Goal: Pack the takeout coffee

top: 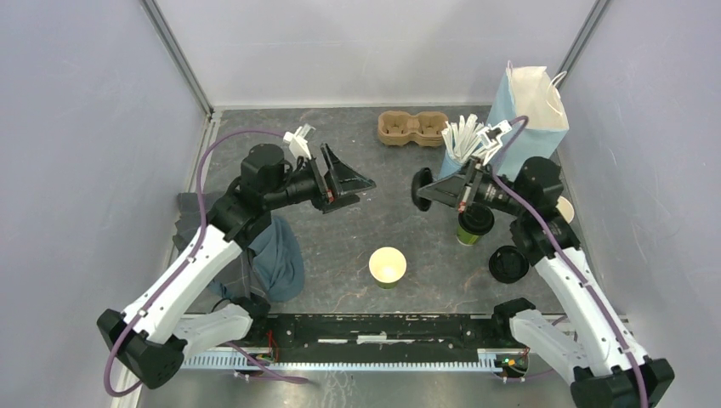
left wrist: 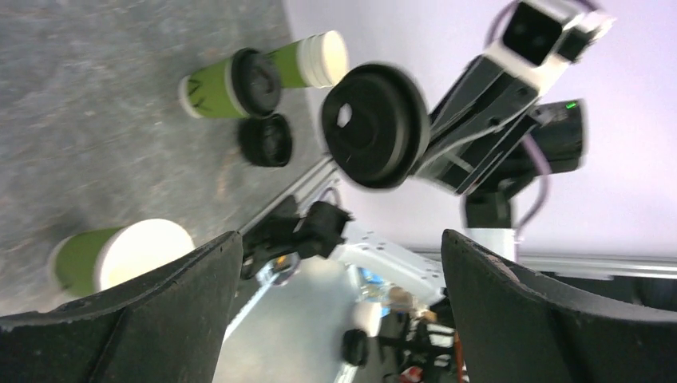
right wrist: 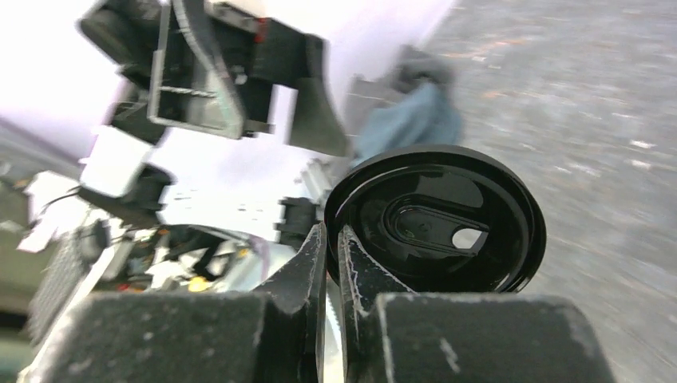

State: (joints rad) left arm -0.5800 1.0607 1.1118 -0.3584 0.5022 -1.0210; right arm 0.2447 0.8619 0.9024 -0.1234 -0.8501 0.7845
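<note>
Right hand (right wrist: 332, 239) clenched on black lid (right wrist: 447, 219) rim; left hand (left wrist: 339, 239) released, empty

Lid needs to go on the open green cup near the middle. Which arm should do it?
Right. The right end effector is shut on the black lid, held in the air. The left end effector is open and empty. The open green cup stands between the arms.

Bare table mid-field from tray (top: 412, 127) down to lidless cup (top: 388, 266); passable between left gripper (top: 365, 191) and right gripper (top: 435, 189), though narrowed by raised lid (right wrist: 447, 219) pinched in the right one. Crowded right side: lidded cup (top: 474, 223), loose lid (top: 508, 263), stick cup (top: 462, 143), bag (top: 531, 106). Blocked front left by cloth (top: 279, 255).
</note>
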